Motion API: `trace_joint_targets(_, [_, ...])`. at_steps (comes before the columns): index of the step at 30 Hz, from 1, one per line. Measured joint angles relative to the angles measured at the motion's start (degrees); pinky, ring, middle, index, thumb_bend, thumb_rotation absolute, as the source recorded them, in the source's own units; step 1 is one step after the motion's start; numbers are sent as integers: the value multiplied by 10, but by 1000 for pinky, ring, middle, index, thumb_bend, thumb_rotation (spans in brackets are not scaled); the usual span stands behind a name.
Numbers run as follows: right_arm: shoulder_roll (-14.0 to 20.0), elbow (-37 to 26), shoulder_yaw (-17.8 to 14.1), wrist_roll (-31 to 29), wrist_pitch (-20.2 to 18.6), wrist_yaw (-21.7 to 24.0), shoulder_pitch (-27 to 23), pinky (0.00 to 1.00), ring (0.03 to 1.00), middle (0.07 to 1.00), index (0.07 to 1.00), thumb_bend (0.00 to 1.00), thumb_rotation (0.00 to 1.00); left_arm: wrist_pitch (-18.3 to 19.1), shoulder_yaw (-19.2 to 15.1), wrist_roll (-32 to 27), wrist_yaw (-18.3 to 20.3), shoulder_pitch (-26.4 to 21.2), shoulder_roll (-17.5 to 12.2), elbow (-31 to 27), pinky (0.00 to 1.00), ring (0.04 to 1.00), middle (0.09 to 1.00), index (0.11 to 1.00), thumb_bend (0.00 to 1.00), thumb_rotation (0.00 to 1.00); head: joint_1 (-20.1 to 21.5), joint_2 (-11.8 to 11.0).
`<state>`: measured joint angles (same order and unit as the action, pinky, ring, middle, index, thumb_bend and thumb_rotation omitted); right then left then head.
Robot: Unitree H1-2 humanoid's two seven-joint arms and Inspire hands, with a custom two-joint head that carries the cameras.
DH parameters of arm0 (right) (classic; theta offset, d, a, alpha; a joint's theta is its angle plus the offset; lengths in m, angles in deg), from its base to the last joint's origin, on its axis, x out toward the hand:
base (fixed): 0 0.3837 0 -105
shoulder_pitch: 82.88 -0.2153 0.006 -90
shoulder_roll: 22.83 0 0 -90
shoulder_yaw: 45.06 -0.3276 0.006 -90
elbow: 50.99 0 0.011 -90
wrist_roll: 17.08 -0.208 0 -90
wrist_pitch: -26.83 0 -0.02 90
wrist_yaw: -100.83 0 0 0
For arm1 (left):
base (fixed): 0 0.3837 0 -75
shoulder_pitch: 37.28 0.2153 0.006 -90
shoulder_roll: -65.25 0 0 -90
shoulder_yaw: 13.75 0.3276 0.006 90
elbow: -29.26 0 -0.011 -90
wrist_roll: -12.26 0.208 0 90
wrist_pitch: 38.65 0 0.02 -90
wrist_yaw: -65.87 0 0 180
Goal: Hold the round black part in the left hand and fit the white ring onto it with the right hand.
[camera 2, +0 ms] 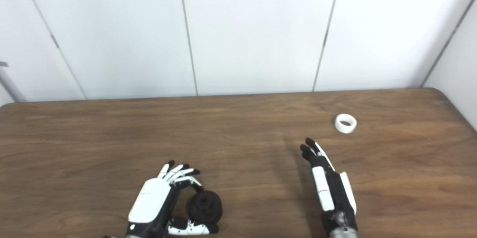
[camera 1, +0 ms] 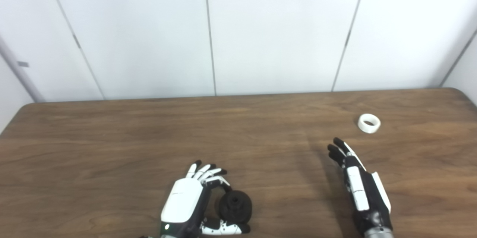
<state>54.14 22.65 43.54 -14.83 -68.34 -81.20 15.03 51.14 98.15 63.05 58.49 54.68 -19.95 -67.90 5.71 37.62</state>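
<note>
My left hand (camera 1: 186,202) is grasping the round black plastic part (camera 1: 235,206) near me; my empty right hand (camera 1: 356,180), fingers extended, is lying short of the small white plastic ring (camera 1: 369,123) far right on the brown wooden tabletop (camera 1: 149,137). A clumsy pinch could be flicking it away.

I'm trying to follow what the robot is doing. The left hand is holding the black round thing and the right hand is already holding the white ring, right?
Not quite. The left hand does hold the black round thing, but the right hand is open and holds nothing. In the left eye view the white ring lies on the table, beyond its fingertips.
</note>
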Motion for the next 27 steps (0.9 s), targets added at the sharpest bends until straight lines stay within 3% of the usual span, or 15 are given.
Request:
trace_joint_targets(6, [2, -20, -15, 32, -30, -13, -4, 830, 863, 861, 807, 583, 560, -10, -4, -3, 0, 1, -1, 2, 1000, 894, 806, 484, 522, 54, 12, 5])
trace_joint_targets(9, [12, -26, -15, 85, -51, -22, -12, 886, 885, 859, 774, 593, 461, -11, -7, -7, 2, 2, -2, 3, 1000, 891, 803, 484, 523, 54, 32, 8])
trace_joint_targets(12, [43, -38, -7, 160, -60, -23, -23, 877, 890, 871, 753, 640, 382, -11, -10, -9, 5, 2, -4, 3, 1000, 887, 798, 483, 523, 54, 51, 11])
trace_joint_targets(18, [102, -51, -6, 254, -90, -11, -72, 922, 927, 899, 746, 718, 271, -26, -24, -19, 7, 3, -16, 3, 1000, 885, 796, 483, 523, 52, 83, 7])
trace_joint_targets(27, [157, -29, -4, 310, -111, 20, -130, 922, 943, 909, 731, 799, 198, -34, -38, -30, 13, 7, -26, 2, 1000, 882, 797, 483, 524, 53, 121, -8])
